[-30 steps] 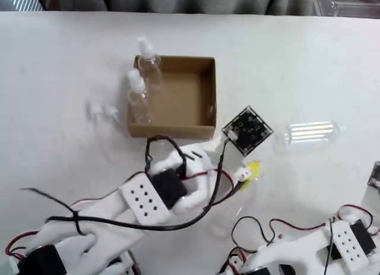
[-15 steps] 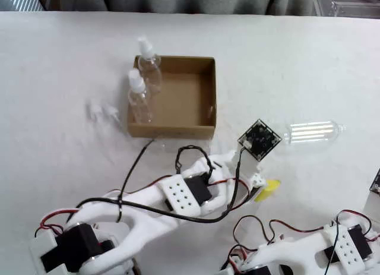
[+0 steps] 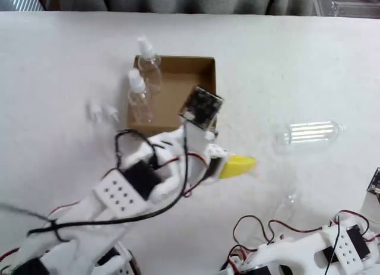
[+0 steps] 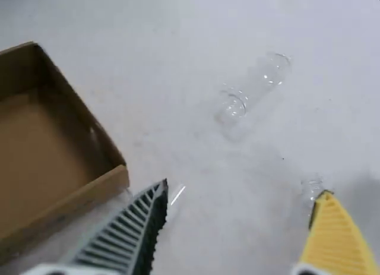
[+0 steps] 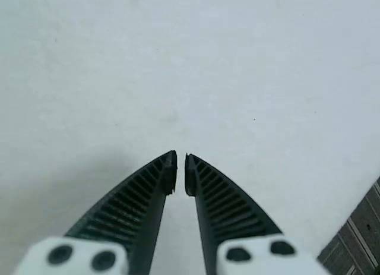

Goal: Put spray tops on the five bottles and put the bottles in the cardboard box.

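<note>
Our left gripper (image 4: 242, 190) is wide open and empty just beside the brown cardboard box (image 3: 178, 60). The clear plastic bottle (image 3: 309, 132) lies on its side on the white table (image 3: 297, 61), apart from it. We'd close across the bottle's body so it can't roll; our right gripper (image 5: 180, 168) is pinched together on nothing.

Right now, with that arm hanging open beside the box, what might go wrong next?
The clear bottle lies on its side on the table, so a nudge from the open left gripper could roll it away. It is also see-through on white, so a grab may miss. That gripper hangs close to the cardboard box and could bump it.
</note>
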{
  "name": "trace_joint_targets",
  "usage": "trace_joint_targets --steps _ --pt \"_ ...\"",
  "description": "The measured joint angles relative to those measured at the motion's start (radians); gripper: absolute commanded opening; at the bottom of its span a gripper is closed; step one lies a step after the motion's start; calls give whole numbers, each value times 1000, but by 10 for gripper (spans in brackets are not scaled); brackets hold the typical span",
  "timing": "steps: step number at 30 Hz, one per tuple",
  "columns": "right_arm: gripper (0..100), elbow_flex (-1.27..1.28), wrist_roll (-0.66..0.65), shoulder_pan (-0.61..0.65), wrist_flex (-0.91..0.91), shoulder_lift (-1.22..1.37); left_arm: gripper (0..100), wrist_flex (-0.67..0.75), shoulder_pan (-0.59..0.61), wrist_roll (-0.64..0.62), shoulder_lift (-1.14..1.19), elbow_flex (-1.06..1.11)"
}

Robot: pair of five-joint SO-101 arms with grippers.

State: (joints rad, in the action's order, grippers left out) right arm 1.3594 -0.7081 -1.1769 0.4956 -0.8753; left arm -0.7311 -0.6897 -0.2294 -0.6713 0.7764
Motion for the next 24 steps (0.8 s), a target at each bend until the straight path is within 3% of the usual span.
trace_joint_targets --steps 10,15,24 --pt "15 0 0 68 3 0 369 -315 255 0 -239 32" --pt "15 -37 -6 140 172 0 369 -333 364 5 -354 221" --pt "15 -161 -6 261 497 0 369 -333 497 140 -618 540"
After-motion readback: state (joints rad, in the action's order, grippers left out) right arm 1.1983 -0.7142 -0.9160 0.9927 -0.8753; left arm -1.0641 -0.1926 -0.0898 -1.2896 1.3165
